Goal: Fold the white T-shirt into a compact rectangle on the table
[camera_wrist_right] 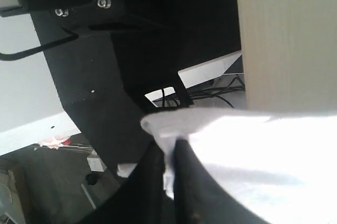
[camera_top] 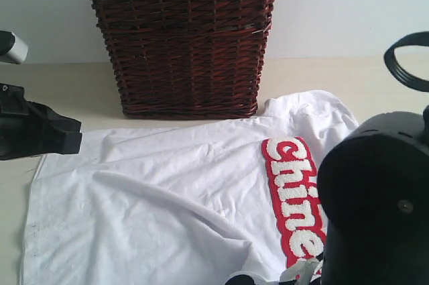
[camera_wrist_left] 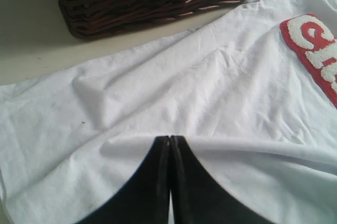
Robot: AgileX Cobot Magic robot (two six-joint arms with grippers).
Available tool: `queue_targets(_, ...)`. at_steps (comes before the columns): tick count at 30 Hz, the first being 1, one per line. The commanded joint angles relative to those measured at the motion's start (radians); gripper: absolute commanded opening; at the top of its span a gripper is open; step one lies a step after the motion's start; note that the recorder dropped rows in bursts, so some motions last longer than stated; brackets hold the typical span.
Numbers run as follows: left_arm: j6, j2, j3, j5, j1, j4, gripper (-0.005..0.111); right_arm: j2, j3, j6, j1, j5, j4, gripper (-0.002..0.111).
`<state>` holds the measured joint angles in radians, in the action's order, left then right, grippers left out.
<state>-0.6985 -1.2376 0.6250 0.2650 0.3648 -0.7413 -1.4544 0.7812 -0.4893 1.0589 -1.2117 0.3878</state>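
The white T-shirt (camera_top: 167,211) lies spread and wrinkled on the worktop (camera_top: 67,90), its far edge just in front of the wicker basket (camera_top: 188,37) and its red lettering (camera_top: 295,198) toward the right. Bare worktop shows along its left edge and beside the basket. The left end effector (camera_wrist_left: 169,140) is shut and empty above the left edge of the shirt, while the right end effector (camera_wrist_right: 167,150) pinches a raised fold of the shirt.

Closed pincer (camera_wrist_left: 170,139) grips a raised fold of the white T-shirt (camera_wrist_left: 210,92).
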Motion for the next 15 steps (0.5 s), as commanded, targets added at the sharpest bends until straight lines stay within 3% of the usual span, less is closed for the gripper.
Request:
queue_targets(1,-0.006,0.005,-0.004,0.017,-0.003,-0.003,0.000,0.010,0.003,-0.022,0.000,-0.009,0.017,0.000)
queue_targets(4,-0.032,0.003,-0.004,0.073,-0.003,-0.003,0.000,0.010,0.003,-0.014,0.000,-0.009,0.042,0.007)
queue_targets(7,-0.032,0.001,-0.004,0.137,0.004,-0.005,0.000,0.010,0.003,0.024,0.000,-0.009,0.015,0.035)
queue_targets(9,-0.067,-0.023,-0.021,0.148,0.056,-0.039,0.000,0.010,0.003,0.107,0.000,-0.009,-0.119,0.046)
queue_targets(12,-0.186,-0.106,-0.043,0.149,0.216,-0.119,0.000,0.010,0.003,0.424,0.000,-0.009,-0.566,0.044)
queue_targets(15,-0.185,-0.175,-0.043,0.147,0.289,-0.130,0.000,0.010,0.003,0.882,0.000,0.101,-0.987,0.033)
